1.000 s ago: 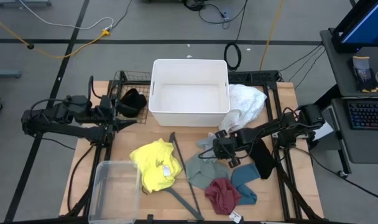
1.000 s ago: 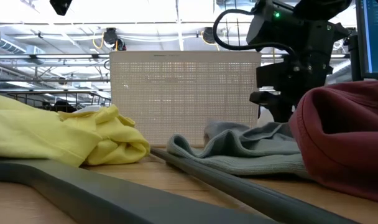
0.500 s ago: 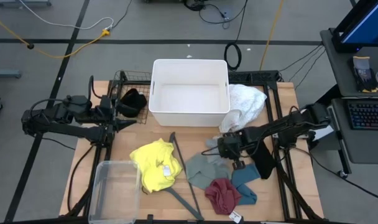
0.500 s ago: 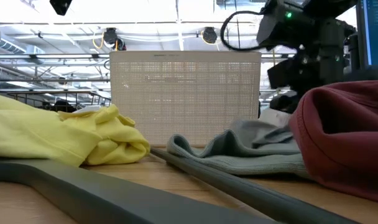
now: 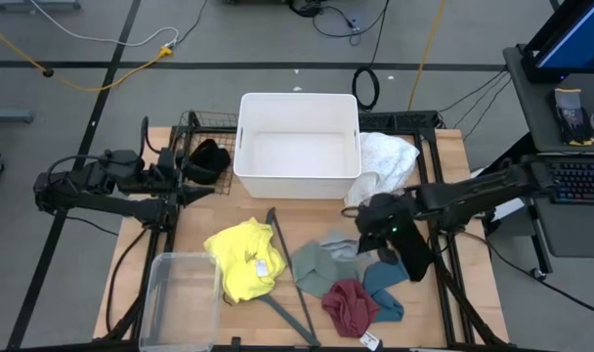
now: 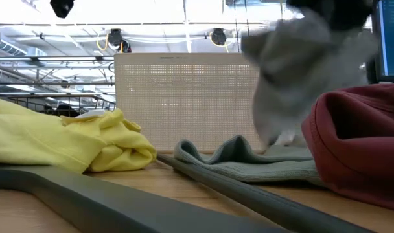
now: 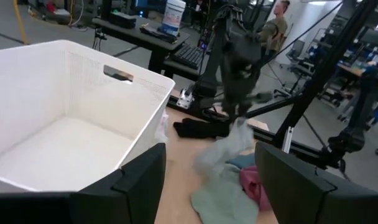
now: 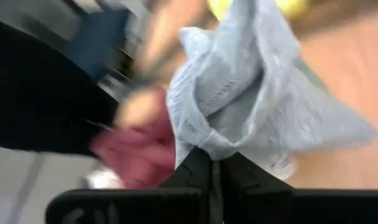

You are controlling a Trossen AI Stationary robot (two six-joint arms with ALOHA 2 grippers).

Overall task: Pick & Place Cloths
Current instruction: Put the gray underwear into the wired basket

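My right gripper point(image 5: 360, 227) hangs over the table's right half, shut on the grey cloth point(image 5: 340, 241), which dangles below it point(image 6: 291, 71). Under it lie the sage green cloth point(image 5: 315, 270), the maroon cloth point(image 5: 351, 305), the teal cloth point(image 5: 386, 284) and a black cloth point(image 5: 410, 250). The yellow cloth point(image 5: 242, 258) lies left of the dark grey hanger point(image 5: 285, 266). A white cloth point(image 5: 388, 161) rests beside the white bin point(image 5: 297, 147). My left gripper point(image 5: 201, 193) waits open at the bin's left, holding nothing. My right gripper pinches a bunched fold of the grey cloth point(image 8: 207, 142) between its two shut fingertips point(image 8: 195, 167). The fingers slant downward from the table's right side. The cloth hangs slack below them; whether its lower end point(image 7: 207, 158) still touches the sage green cloth, I cannot tell.
A wire basket point(image 5: 191, 127) at the far left holds another black cloth point(image 5: 207, 159). A clear plastic box point(image 5: 180, 298) stands at the near left corner. Bare wood shows between the bin and the cloths.
My right gripper has risen and drawn back a little toward the table's right edge, tipping less steeply downward. The grey cloth, flat beside the sage green one a second ago, has been pulled up by one bunched part and now hangs below the fingers.
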